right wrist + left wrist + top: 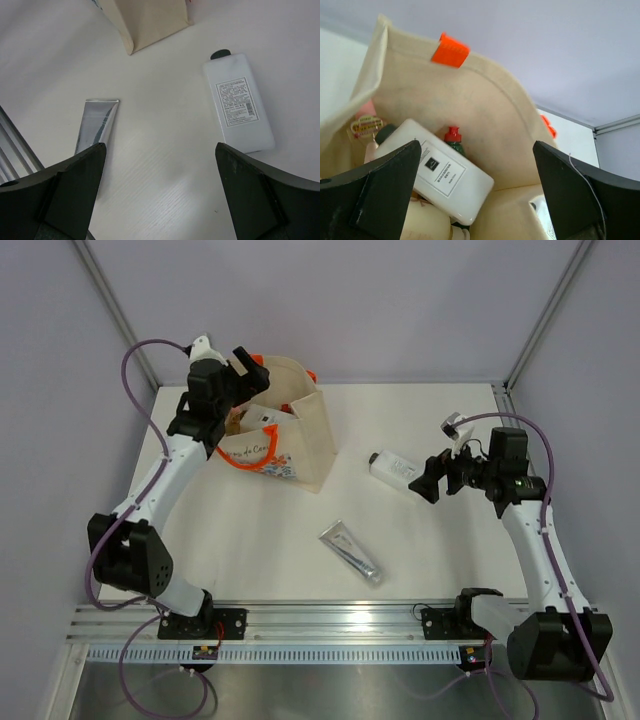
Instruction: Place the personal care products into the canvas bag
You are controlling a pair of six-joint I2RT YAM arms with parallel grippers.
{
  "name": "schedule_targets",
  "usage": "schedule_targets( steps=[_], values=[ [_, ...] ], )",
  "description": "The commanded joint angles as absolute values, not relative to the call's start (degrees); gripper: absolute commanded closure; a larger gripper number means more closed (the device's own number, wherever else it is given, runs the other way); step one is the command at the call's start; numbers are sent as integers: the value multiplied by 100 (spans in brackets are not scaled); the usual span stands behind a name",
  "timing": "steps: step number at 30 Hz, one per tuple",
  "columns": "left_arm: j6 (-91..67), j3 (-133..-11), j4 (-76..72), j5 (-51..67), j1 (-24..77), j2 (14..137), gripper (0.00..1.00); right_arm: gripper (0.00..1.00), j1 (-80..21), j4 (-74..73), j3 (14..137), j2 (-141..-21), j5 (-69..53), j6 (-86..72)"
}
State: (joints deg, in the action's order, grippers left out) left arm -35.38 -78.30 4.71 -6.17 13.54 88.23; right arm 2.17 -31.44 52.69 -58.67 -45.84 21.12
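Silver tube lies on the worktop right of the canvas bag, near a white bottle below the open right tool. Left tool, open too, hangs over the bag, a second bottle inside.

Open right hand above white bottle and silver tube.

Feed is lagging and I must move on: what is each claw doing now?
Left claw: open, empty, over the canvas bag.
Right claw: open, empty, near the white bottle on the table.
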Motion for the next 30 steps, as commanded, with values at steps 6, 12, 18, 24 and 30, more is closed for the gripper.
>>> schedule_targets(
  steps=[6, 12, 18, 24, 30],
  values=[
    [-2119, -8078, 1080, -97, 1318, 7709, 1, 1, -622, -3235, 6458, -7662, -1997, 2847],
    [-2215, -6726, 1397, 737, 1152, 6058, 1, 1, -976, -4674, 8152, -9657, -1688, 4060],
    [-2399, -5240, 1819, 1274, 1037, 4247, 1, 0, -1002, -5018, 9069, -10827, -1652, 4008],
    [-2865, -4229, 1925, 2012, 1037, 3043, 1, 0, -1212, -4932, 8957, -11293, -1433, 4026],
    [-3216, -3658, 1952, 2582, 1037, 2707, 1, 0, -1248, -4703, 9018, -11707, -959, 3929]
  ],
)
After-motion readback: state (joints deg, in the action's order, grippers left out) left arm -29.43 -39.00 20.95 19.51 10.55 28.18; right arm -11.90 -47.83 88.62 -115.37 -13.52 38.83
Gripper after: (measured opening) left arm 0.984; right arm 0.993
